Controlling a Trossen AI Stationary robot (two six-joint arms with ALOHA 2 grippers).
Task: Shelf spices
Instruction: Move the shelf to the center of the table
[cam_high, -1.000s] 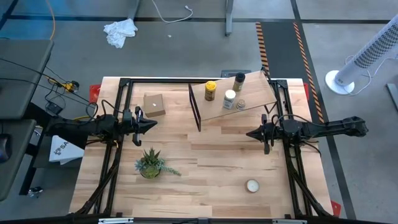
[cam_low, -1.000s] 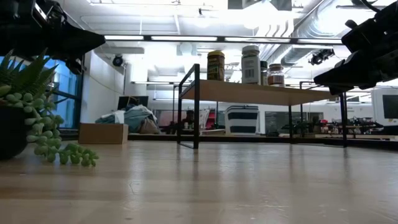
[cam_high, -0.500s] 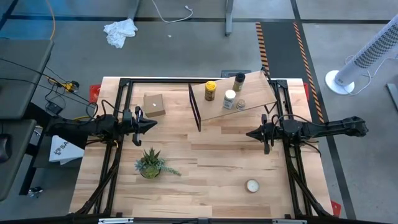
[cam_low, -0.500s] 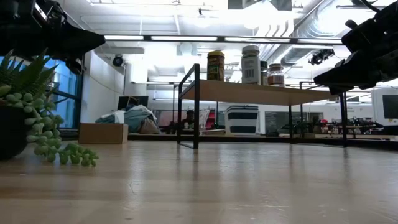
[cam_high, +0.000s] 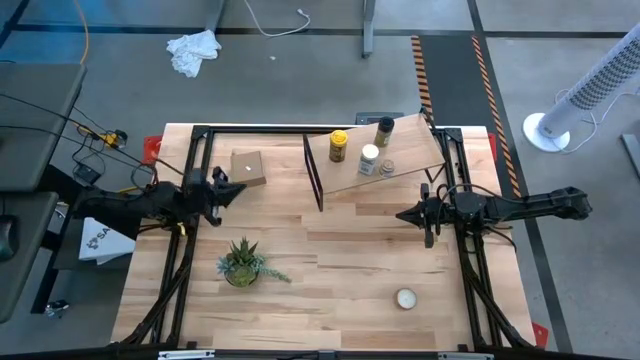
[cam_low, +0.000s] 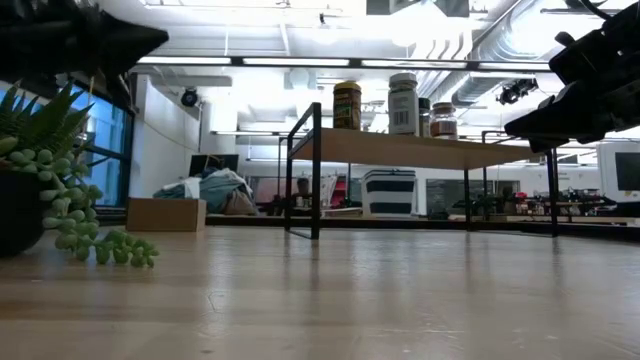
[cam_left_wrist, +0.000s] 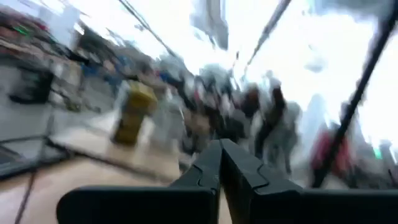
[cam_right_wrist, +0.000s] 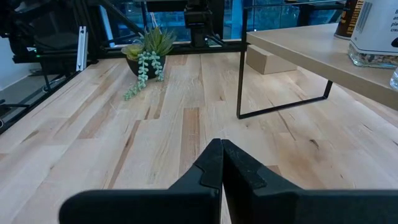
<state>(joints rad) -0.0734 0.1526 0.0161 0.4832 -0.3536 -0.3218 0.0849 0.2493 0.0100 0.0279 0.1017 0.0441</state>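
Observation:
The shelf (cam_high: 385, 175), a light plank on thin black legs, stands at the table's far right. On its plank stand the spices: a mustard-yellow jar (cam_high: 339, 146), a white-capped jar (cam_high: 369, 159), a tiny clear jar (cam_high: 387, 168) and a dark black-capped jar (cam_high: 384, 130). My left gripper (cam_high: 238, 189) hovers shut over the table's left side, near a cardboard box, tipped upward. My right gripper (cam_high: 401, 214) hovers shut just in front of the shelf, pointing toward the table's left. Both hold nothing.
A tan cardboard box (cam_high: 248, 167) lies at the far left. A potted green plant (cam_high: 241, 262) stands at the near left, and a flat round white tin (cam_high: 405, 298) at the near right. Bare wood lies in the table's middle (cam_high: 330, 250).
My left gripper has tipped its fingers upward, rolled about its own line and risen a little. In the low view it now sits higher against the ceiling. The jars and the shelf stand as before.

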